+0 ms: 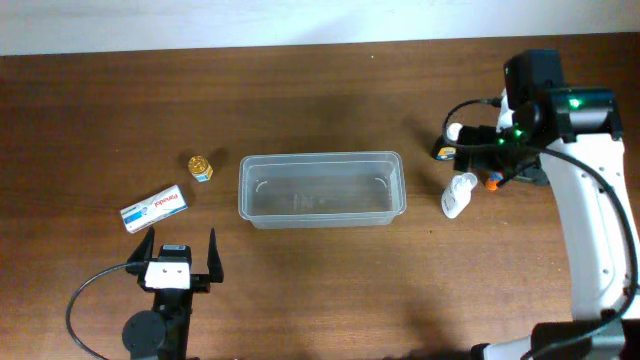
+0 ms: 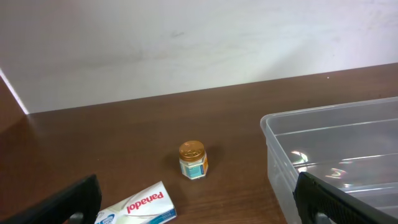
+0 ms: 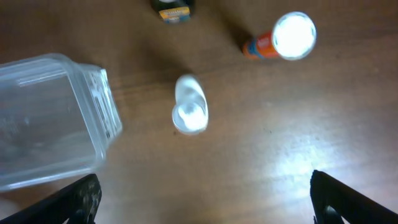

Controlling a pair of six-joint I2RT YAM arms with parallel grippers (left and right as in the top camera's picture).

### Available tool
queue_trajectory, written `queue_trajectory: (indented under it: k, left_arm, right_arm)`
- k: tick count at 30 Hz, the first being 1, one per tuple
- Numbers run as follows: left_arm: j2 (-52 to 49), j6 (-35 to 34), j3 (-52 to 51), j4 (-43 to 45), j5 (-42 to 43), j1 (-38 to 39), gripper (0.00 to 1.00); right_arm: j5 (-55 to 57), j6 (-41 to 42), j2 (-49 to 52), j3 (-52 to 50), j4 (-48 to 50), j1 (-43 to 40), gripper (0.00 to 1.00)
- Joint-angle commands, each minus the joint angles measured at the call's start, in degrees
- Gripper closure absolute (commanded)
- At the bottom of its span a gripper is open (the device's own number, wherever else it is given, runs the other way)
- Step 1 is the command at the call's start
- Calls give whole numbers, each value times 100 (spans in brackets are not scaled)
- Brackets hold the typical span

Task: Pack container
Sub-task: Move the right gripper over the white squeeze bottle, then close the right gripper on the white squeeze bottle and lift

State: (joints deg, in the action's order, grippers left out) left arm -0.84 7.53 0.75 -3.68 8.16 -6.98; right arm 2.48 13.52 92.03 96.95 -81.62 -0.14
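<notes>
the table (image 1: 320, 290) is dark brown wood grain, the container (image 1: 320, 156) clear. the jar (image 1: 201, 166) has a gold lid; the box (image 1: 155, 207) is white with red lettering. there is a white bottle (image 1: 458, 194) and an orange bottle (image 3: 258, 46).

I see a brown wood table (image 1: 300, 90) w/ the clear container (image 1: 320, 157) in the mid. Left: Panadol box (image 1: 155, 207), gold-lid jar (image 1: 201, 167). Right: white bottle (image 1: 459, 194), orange bottle (image 3: 280, 38).

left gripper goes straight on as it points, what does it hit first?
Can't tell what it hits first. The box is nearest and just left of centre ahead of the open left gripper; the jar sits almost dead ahead, farther on. Gripper height is unclear.
</notes>
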Motion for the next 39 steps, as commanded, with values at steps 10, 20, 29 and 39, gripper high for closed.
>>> queue_trajectory:
  k: [10,20,29,39]
  left_arm:
    - [50,74,-26,-22,-2,7,1]
    - [50,74,-26,-22,-2,7,1]
    - [50,74,-26,-22,-2,7,1]
    - [50,74,-26,-22,-2,7,1]
  right_arm:
    - [-369,-166,114,-1582,1427,-35,1]
    - [-505,-275,116,-2603,2544,-31,0]
    - [-483,-306,131,-3084,3150,-31,14]
    - [-264,-485,131,-3357,3521,-31,37]
